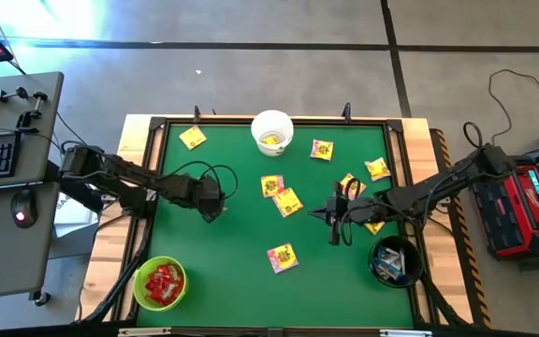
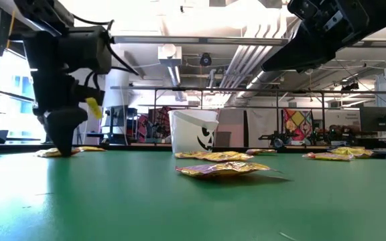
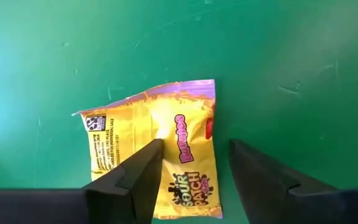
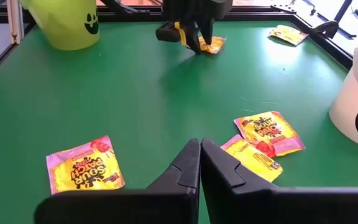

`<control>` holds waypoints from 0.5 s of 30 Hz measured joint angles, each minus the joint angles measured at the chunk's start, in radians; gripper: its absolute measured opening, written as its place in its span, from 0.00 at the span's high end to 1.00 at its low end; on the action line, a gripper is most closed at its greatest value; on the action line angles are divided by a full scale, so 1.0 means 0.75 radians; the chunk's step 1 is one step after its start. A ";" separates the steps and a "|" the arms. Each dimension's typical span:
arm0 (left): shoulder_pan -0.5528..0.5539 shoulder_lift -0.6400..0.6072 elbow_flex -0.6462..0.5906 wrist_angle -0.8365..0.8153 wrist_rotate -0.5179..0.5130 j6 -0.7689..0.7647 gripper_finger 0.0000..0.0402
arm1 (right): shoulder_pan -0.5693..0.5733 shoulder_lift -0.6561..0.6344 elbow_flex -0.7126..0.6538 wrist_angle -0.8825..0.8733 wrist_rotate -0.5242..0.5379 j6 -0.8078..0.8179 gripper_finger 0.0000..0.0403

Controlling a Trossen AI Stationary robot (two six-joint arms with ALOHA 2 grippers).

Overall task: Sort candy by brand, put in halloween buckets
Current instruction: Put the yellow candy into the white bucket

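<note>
A yellow candy packet (image 3: 166,121) lies flat on the green table. My left gripper (image 3: 194,149) stands open over it, pointing steeply down, near the table's left side (image 1: 213,206). One finger (image 3: 143,168) is over the packet's middle, the other (image 3: 253,174) over bare table just past its edge. My right gripper (image 4: 201,149) is shut on nothing and hovers right of centre (image 1: 335,225). More yellow packets (image 1: 288,201) lie scattered. The white bucket (image 1: 272,131) stands at the far edge, the green bucket (image 1: 160,284) with red packets near left, the black bucket (image 1: 396,260) near right. My left gripper comes at the yellow packet (image 4: 215,45) from above with open fingers on either side of the packet's long edge (image 3: 211,134). I cannot tell whether the fingertips touch it. The packet lies flat on the table.
Loose yellow packets lie at the far left (image 1: 193,138), the near middle (image 1: 283,257) and in a cluster at the far right (image 1: 377,168). A raised frame (image 1: 148,168) runs round the table. Two overlapping yellow packets lie between the two arms.
</note>
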 joint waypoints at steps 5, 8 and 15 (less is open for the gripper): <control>0.010 0.004 0.004 0.020 0.007 0.097 0.70 | 0.001 0.000 0.000 0.001 0.018 -0.002 1.00; 0.012 0.006 0.010 0.016 -0.010 0.151 0.88 | 0.001 0.000 0.000 0.001 0.031 -0.002 1.00; 0.012 0.008 0.142 0.021 -0.056 0.263 0.97 | 0.001 0.000 0.000 -0.003 0.031 -0.002 1.00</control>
